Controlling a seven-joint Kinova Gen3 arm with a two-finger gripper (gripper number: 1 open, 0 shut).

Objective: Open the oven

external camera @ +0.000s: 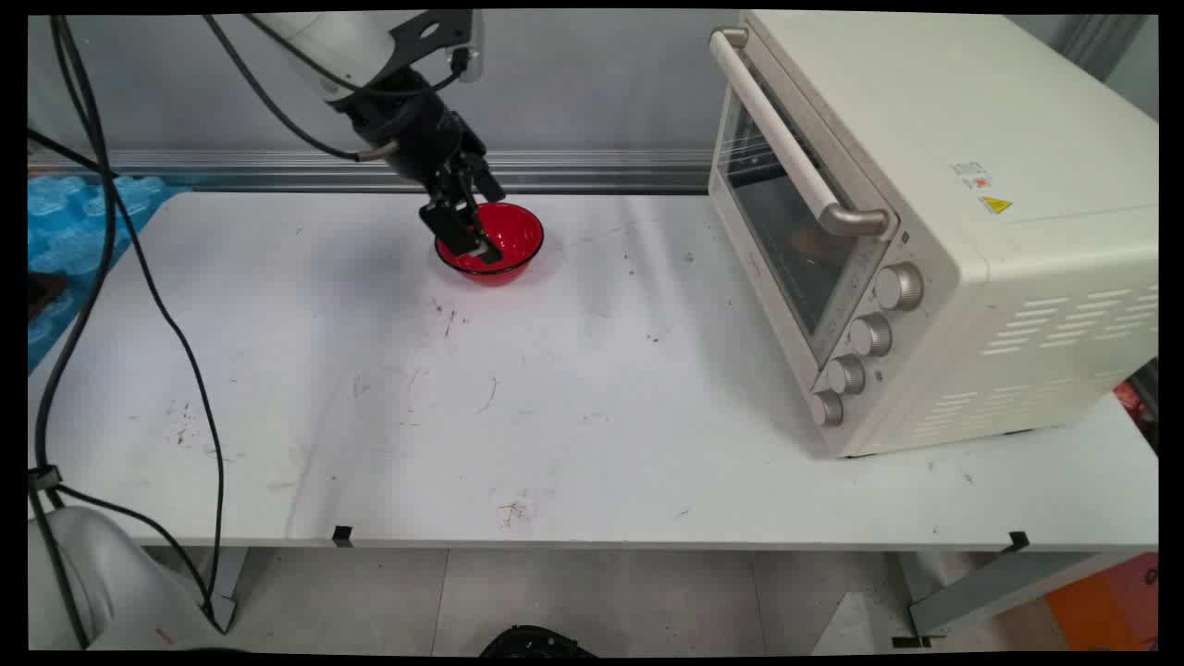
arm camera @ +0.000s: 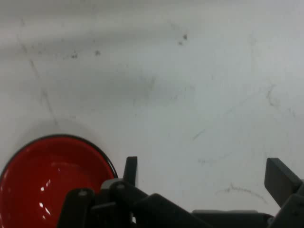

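The white desk (external camera: 592, 388) is scuffed with dark marks and scratches across its middle and near edge. A grey wall with a metal rail runs behind its far edge, and grey floor tiles show below the near edge. A red bowl (external camera: 504, 242) with a dark rim stands near the far edge, left of centre. The gripper (external camera: 481, 242) hangs over the bowl's left rim with its fingers spread wide and nothing between them; in the hand view one finger (arm camera: 130, 170) stands just beside the bowl (arm camera: 47, 180). A cream toaster oven (external camera: 934, 222), door shut, fills the desk's right end. Blue bubble wrap (external camera: 69, 231) lies off the left edge.
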